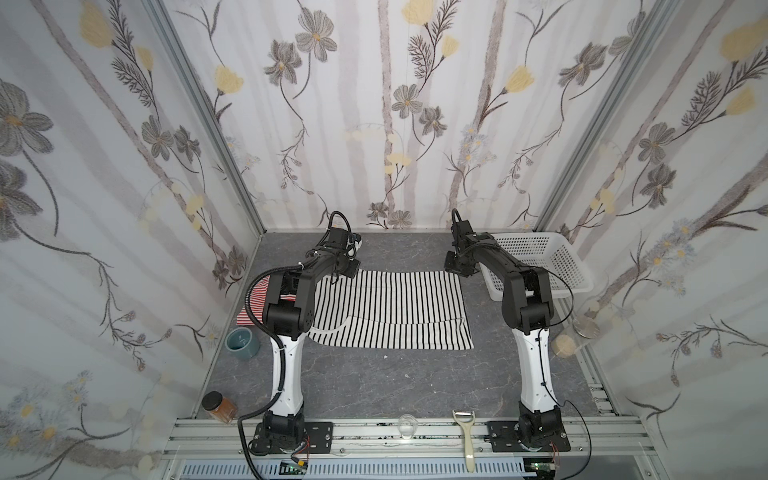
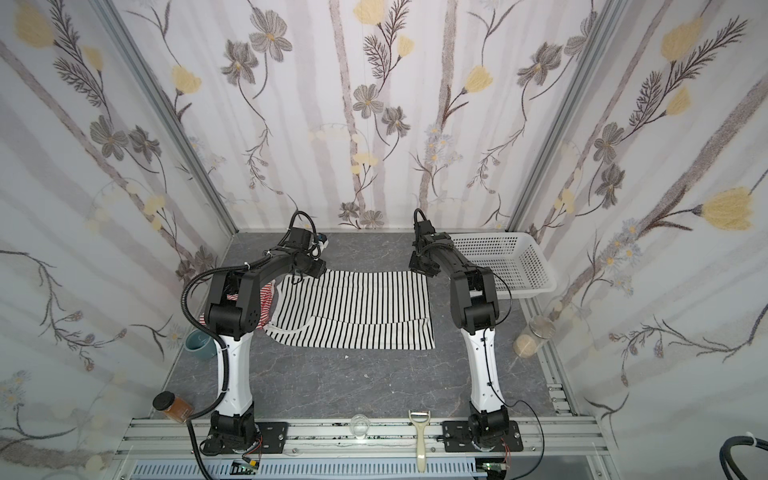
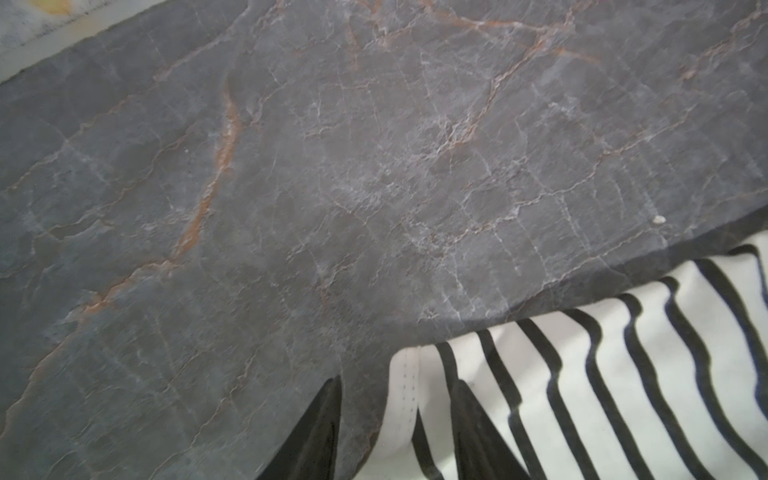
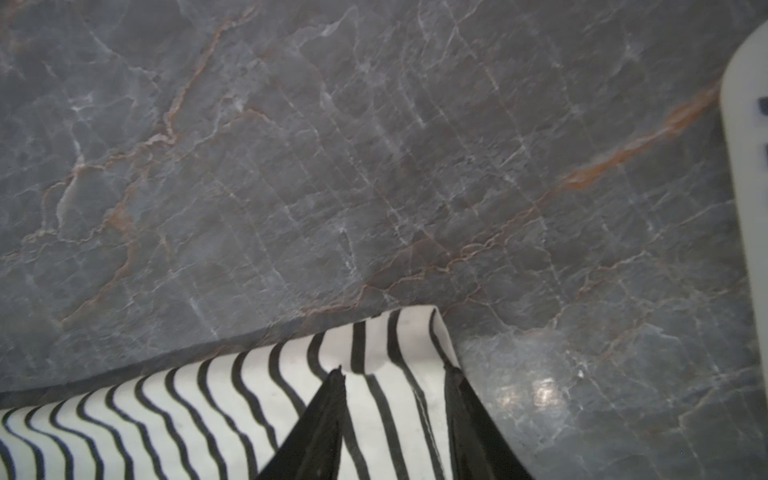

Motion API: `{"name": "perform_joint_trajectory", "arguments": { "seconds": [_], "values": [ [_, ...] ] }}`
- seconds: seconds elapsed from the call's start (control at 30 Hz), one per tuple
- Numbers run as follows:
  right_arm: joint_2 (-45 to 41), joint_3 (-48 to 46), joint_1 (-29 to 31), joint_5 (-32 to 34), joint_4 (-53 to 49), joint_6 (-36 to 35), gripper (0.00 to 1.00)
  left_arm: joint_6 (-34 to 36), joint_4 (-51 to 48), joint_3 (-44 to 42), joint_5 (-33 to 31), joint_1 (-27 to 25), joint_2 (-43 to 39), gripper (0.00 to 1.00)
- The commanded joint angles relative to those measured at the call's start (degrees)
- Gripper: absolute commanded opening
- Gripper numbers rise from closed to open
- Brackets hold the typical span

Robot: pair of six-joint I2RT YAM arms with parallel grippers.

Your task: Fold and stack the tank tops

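The white tank top with thin black stripes (image 1: 390,307) (image 2: 357,307) lies spread on the grey table, with one layer folded over along its near side. My left gripper (image 1: 351,270) (image 3: 397,378) stands open at its far left corner, the pale hem (image 3: 405,386) lying between the fingers. At the far right corner (image 4: 415,332) my right gripper (image 1: 457,270) (image 4: 394,368) is also open, fingers apart over the cloth. The red-and-white striped tank top (image 1: 257,299) (image 2: 266,297) lies at the left, mostly hidden under the left arm.
A white perforated basket (image 1: 540,262) (image 4: 748,166) stands at the back right. A teal cup (image 1: 242,341) and a spice jar (image 1: 219,406) stand along the left wall. A glass jar (image 1: 575,336) lies at the right. A small glass (image 1: 406,426) and a peeler (image 1: 465,436) rest on the front rail.
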Motion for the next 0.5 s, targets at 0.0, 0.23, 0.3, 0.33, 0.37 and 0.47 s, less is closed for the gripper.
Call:
{"name": "perform_joint_trajectory", "arguments": {
  "seconds": [0.0, 0.23, 0.3, 0.33, 0.37, 0.47],
  "values": [
    [0.8, 1.1, 0.0, 3.4, -0.1, 0.6, 0.41, -0.2, -0.2, 0.7, 0.7, 0.0, 0.7, 0.45],
    [2.1, 2.9, -0.2, 4.1, -0.3, 0.5, 0.41, -0.2, -0.2, 0.6, 0.9, 0.0, 1.3, 0.45],
    [3.0, 4.2, -0.2, 3.1, -0.8, 0.5, 0.42, -0.4, -0.2, 0.5, 1.1, 0.0, 1.5, 0.45],
    [3.3, 4.5, -0.1, 2.6, -0.9, 0.6, 0.41, -0.5, -0.2, 0.6, 1.0, 0.0, 1.5, 0.45],
    [3.5, 4.7, 0.0, 1.9, -0.7, 0.6, 0.41, -0.6, -0.2, 0.6, 1.0, -0.1, 1.5, 0.45],
    [4.0, 4.9, 0.4, 1.4, -0.7, 0.8, 0.41, -0.6, -0.2, 0.5, 0.8, -0.1, 1.3, 0.45]
  ]
}}
